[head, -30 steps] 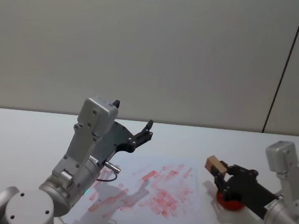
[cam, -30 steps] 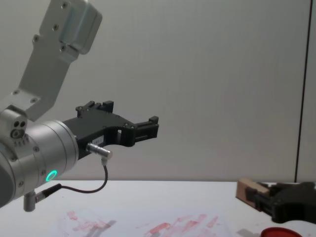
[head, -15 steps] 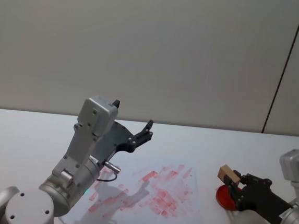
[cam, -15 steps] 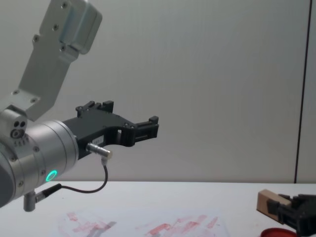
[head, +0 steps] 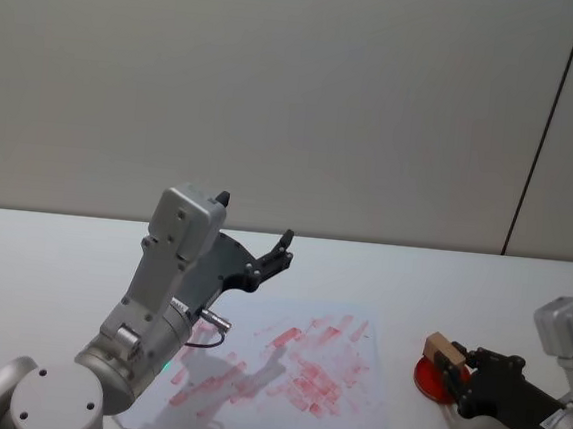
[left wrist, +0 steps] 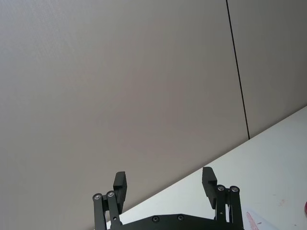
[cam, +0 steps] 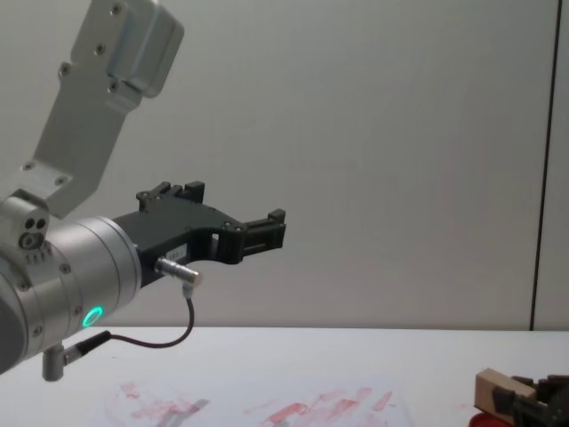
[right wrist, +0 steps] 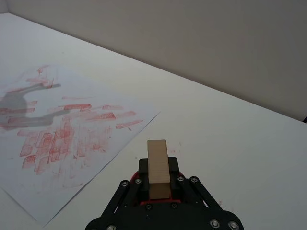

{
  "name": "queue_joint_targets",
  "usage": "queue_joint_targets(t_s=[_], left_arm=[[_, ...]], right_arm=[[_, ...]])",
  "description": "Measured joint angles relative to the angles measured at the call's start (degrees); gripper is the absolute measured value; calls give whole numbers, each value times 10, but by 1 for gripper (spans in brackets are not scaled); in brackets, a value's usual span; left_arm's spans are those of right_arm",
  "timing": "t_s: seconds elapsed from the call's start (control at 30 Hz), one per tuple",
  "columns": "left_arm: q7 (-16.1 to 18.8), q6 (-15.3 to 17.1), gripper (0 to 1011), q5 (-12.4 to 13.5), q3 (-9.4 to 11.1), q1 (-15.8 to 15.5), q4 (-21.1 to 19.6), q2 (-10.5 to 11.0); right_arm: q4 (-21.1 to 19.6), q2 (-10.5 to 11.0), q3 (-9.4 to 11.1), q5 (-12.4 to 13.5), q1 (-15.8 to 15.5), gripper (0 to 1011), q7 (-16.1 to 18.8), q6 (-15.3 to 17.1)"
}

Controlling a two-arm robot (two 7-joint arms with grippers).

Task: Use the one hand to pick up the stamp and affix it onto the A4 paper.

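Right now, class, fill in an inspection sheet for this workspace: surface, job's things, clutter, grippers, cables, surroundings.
Surface: white table, bare around the sheet.
Job's things: A4 paper lies flat, smeared with red prints; stamp held over the red ink pad.
Clutter: nothing seen.
Grippers: right gripper shut on the stamp, low beside the paper; left gripper open, raised above the table.
Cables: thin black cable looped under the left wrist.
Surroundings: plain grey wall with a dark vertical seam.

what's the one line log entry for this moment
right end effector: shut on stamp, over ink pad | left end effector: open, raised, idle | A4 paper: flat, red prints
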Motion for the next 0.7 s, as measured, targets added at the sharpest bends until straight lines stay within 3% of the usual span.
queue_joint_targets(t_s=[0.17, 0.4, 0.47, 0.53, 0.67, 0.7], left_arm=[[0, 0, 1002, 0, 0, 0, 0, 0], [0, 0, 1003, 0, 0, 0, 0, 0], [0, 0, 1003, 0, 0, 0, 0, 0], [0, 0, 1002, 0, 0, 0, 0, 0], [0, 0, 1003, 0, 0, 0, 0, 0], [0, 0, 1002, 0, 0, 0, 0, 0]], right_arm=[[5, 0, 0, -3, 2, 219, 1, 4], [10, 1, 0, -4, 5, 422, 2, 10], [10, 1, 1, -1, 6, 520, 1, 11], [9, 1, 1, 1, 6, 537, 1, 11], [2, 1, 2, 9, 5, 706, -2, 7], [-3, 1, 2, 13, 5, 706, -4, 5]])
